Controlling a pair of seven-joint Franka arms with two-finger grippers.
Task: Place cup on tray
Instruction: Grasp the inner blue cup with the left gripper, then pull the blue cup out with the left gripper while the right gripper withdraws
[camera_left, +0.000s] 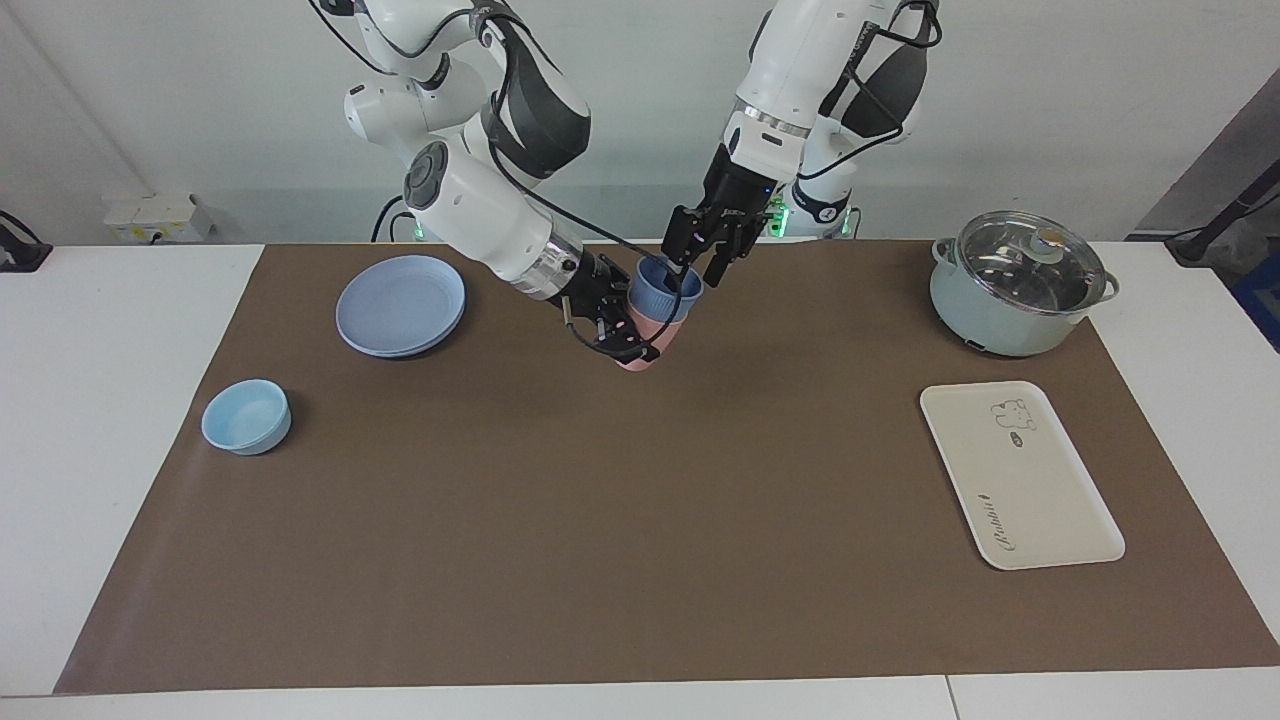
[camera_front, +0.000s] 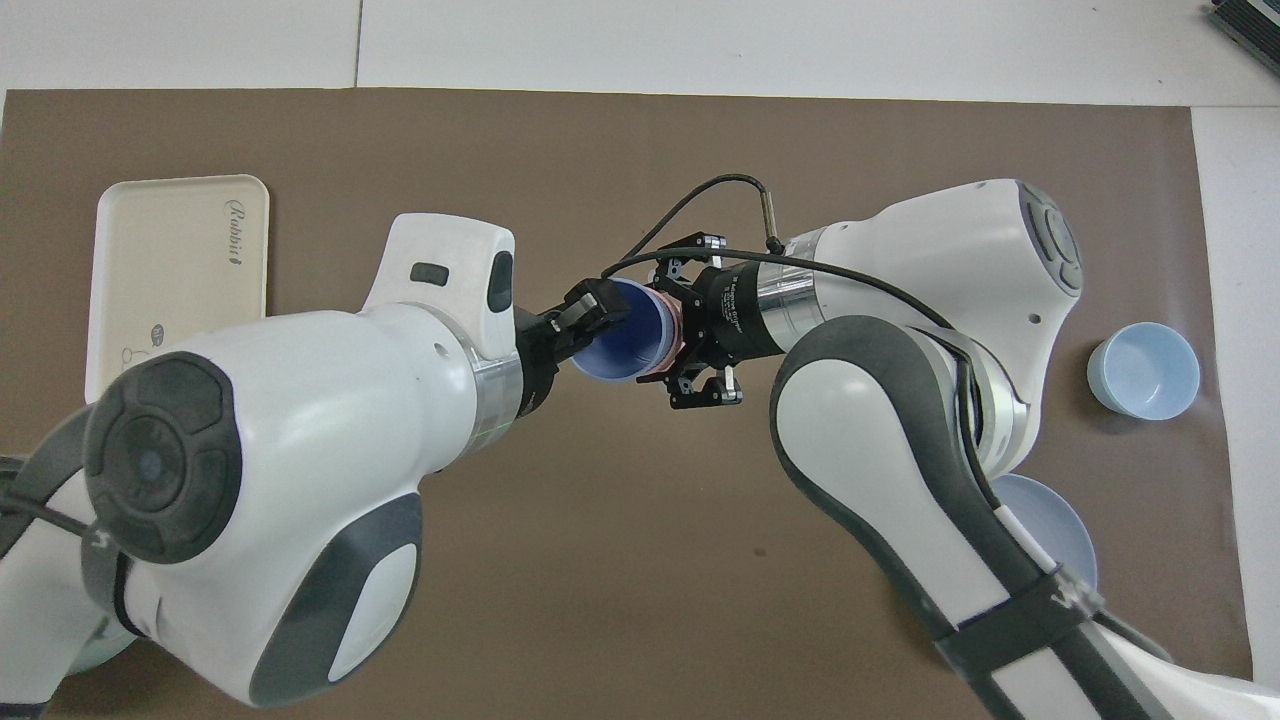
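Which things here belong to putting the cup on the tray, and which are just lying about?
Belong to the job:
- cup, nested in the pink cup
- tray
- pink cup, held by the right gripper
- left gripper, at the cup's rim

Lying about:
- blue plate
- light-blue bowl
- lidded pot
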